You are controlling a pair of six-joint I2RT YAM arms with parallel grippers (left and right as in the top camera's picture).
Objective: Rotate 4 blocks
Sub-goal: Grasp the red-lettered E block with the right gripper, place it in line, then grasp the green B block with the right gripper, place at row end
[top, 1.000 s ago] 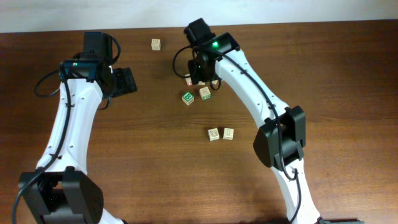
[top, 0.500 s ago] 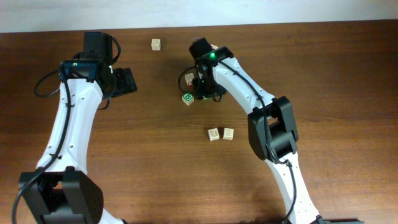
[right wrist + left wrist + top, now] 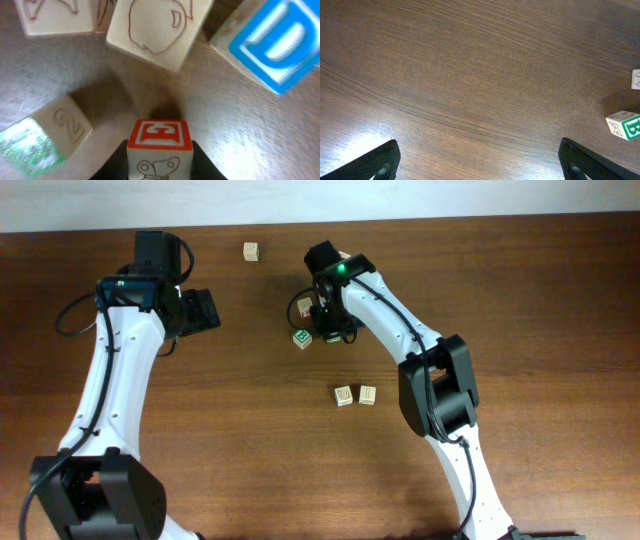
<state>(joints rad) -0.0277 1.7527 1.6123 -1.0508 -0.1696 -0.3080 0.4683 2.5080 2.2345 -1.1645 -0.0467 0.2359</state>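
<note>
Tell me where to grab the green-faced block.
Pinch the green-faced block by two opposite side faces, straight down from above, coming from its left. It lies flat but skewed, so turn the wrist to match; the right gripper crowds its right side.

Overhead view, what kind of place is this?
Probably a robotics lab bench: a white left arm and right arm work over a wooden table by a pale wall, with toy alphabet blocks scattered about.

Dark brown wooden table [image 3: 540, 300]: green-faced wooden letter cube [image 3: 301, 338] mid-table, pale wooden cube [image 3: 250, 251] near the far edge, pale wooden pair [image 3: 343, 395] toward the front edge.
</note>
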